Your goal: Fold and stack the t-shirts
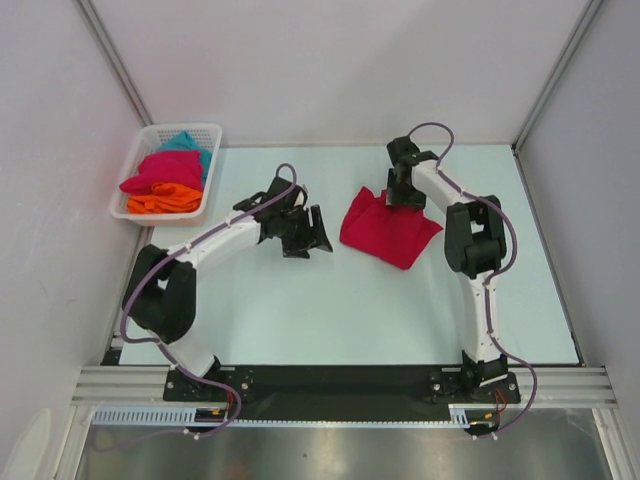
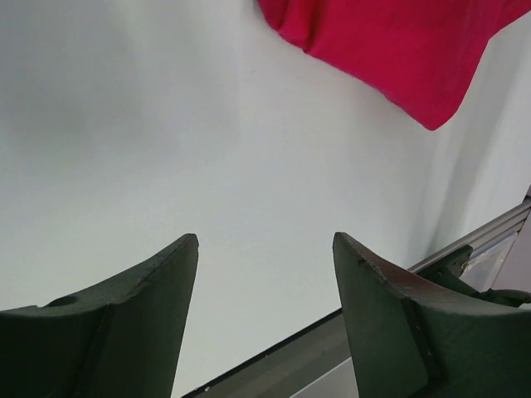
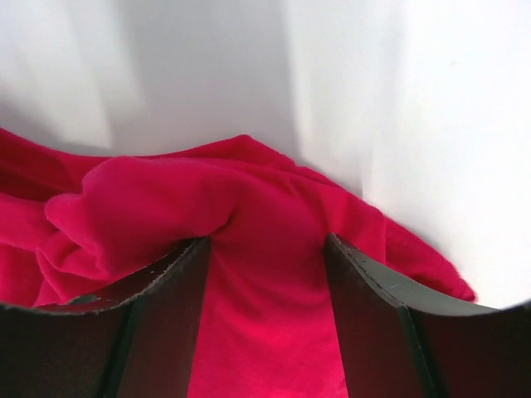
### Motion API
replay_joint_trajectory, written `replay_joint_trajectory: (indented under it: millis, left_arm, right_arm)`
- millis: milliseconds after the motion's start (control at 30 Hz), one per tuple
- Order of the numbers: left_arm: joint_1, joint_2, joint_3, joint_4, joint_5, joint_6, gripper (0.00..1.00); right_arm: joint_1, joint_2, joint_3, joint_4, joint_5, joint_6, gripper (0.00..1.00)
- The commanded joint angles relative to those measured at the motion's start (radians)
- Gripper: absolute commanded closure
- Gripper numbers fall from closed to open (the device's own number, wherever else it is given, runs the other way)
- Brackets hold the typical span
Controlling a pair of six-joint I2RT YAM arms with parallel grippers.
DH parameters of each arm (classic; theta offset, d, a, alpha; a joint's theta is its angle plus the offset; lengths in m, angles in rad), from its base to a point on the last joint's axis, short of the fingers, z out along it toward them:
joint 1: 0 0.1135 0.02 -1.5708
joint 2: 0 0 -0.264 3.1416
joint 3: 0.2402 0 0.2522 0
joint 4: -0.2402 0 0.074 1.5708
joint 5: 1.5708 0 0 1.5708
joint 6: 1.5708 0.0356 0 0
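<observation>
A crimson t-shirt (image 1: 388, 233) lies crumpled on the table right of centre. My right gripper (image 1: 400, 197) is down on its far edge. In the right wrist view the gripper (image 3: 267, 240) is open, its two fingers pressed into the crimson cloth (image 3: 249, 199), with a fold of it between them. My left gripper (image 1: 320, 234) is open and empty just left of the shirt, above bare table. In the left wrist view the gripper (image 2: 265, 240) faces the shirt (image 2: 398, 41), which lies ahead at the upper right. More shirts sit in the basket: teal (image 1: 186, 143), crimson-pink (image 1: 160, 172), orange (image 1: 165, 203).
The white mesh basket (image 1: 186, 128) stands at the table's far left corner. White walls enclose the table at the back and both sides. A metal rail (image 2: 473, 240) runs along the table edge in the left wrist view.
</observation>
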Motion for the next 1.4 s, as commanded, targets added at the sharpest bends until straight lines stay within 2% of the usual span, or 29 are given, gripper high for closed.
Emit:
replay_joint_trajectory:
  millis: [0,67,233,367,400,433,467,500,567,700,733,767,833,900,1000,1133,1367]
  left_arm:
    - [-0.006,-0.069,-0.063,0.031,-0.032,0.011,0.28]
    - [-0.011,-0.078,-0.084,0.050,-0.040,-0.003,0.29]
    - [-0.032,-0.127,-0.172,0.149,-0.054,-0.078,0.29]
    - [-0.069,-0.158,-0.293,0.324,-0.058,-0.173,0.28]
    - [-0.077,-0.176,-0.321,0.370,-0.062,-0.235,0.25]
    - [-0.086,-0.184,-0.353,0.490,-0.060,-0.268,0.19]
    - [-0.104,-0.188,-0.406,0.543,-0.058,-0.300,0.15]
    - [-0.116,-0.188,-0.425,0.621,-0.055,-0.361,0.07]
    - [-0.142,-0.176,-0.453,0.770,-0.066,-0.415,0.02]
    - [-0.164,-0.123,-0.502,1.040,-0.089,-0.565,0.01]
    - [-0.164,-0.109,-0.520,1.188,-0.091,-0.604,0.00]
    - [-0.164,-0.077,-0.549,1.267,-0.091,-0.674,0.00]
    - [-0.167,-0.031,-0.557,1.452,-0.095,-0.731,0.00]
    - [-0.172,0.034,-0.548,1.571,-0.115,-0.796,0.01]
    - [-0.198,0.092,-0.551,1.637,-0.193,-0.848,0.01]
    - [-0.251,0.144,-0.568,1.645,-0.282,-0.903,0.01]
    - [-0.320,0.122,-0.588,1.457,-0.434,-0.931,0.01]
  right_arm:
    - [-0.011,-0.063,0.066,-0.029,0.030,-0.038,0.38]
    - [-0.007,-0.144,0.060,-0.055,0.030,-0.015,0.38]
    - [0.037,-0.382,-0.101,-0.036,0.016,0.032,0.37]
    - [0.133,-0.584,-0.253,-0.036,0.039,0.093,0.37]
    - [0.152,-0.661,-0.291,-0.045,0.047,0.104,0.37]
    - [0.176,-0.696,-0.360,-0.045,0.053,0.120,0.37]
    - [0.196,-0.730,-0.401,-0.047,0.058,0.133,0.37]
    - [0.242,-0.799,-0.434,-0.045,0.058,0.167,0.37]
    - [0.285,-0.858,-0.513,-0.045,0.058,0.198,0.37]
    - [0.399,-0.950,-0.569,-0.091,0.078,0.271,0.37]
    - [0.416,-0.976,-0.572,-0.105,0.090,0.279,0.37]
    - [0.430,-0.987,-0.580,-0.119,0.101,0.291,0.37]
    - [0.463,-1.026,-0.592,-0.153,0.116,0.322,0.37]
    - [0.476,-1.057,-0.620,-0.167,0.119,0.341,0.38]
    - [0.488,-1.102,-0.641,-0.194,0.128,0.359,0.37]
    - [0.493,-1.137,-0.637,-0.230,0.148,0.371,0.38]
    - [0.493,-1.133,-0.609,-0.248,0.161,0.361,0.38]
